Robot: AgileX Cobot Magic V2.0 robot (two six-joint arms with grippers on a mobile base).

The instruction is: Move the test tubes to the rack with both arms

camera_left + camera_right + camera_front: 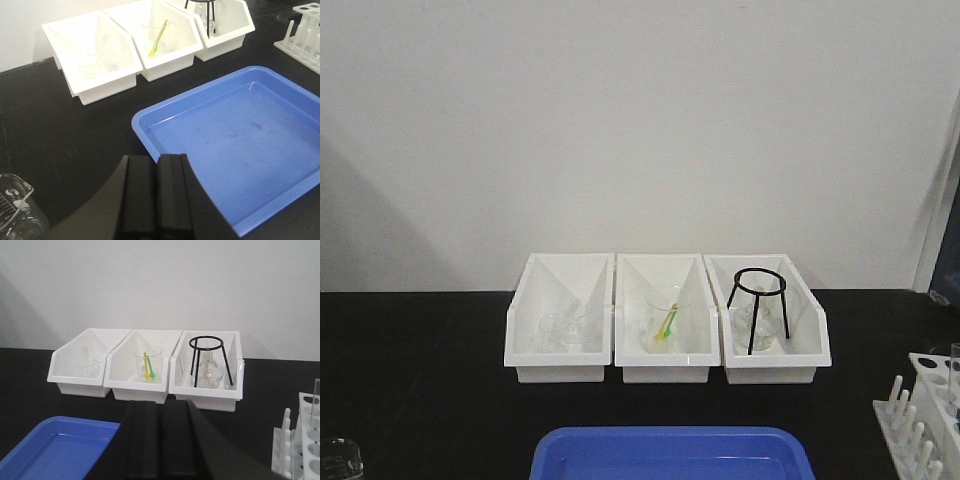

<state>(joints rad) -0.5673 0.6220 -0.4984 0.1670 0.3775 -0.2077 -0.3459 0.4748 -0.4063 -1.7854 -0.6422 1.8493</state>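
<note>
Both arms' jaws pressed together, holding nothing; rack [300,440] has one tube [316,395], blue tray [240,145] bare.

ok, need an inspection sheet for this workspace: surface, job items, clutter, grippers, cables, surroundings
Surface: black tabletop, bare in front of the bins.
Job's things: white test-tube rack at the right edge; one clear tube stands in it. No other test tubes seen.
Clutter: blue tray, nothing in it; three white bins in a row, left one with clear glassware, middle one with a beaker holding green and yellow stirrers, right one with a black tripod stand over a glass flask; a graduated beaker at front left.
Grippers: left gripper and right gripper both shut, holding nothing.
Cables: nothing seen.
Surroundings: plain white wall.
</note>
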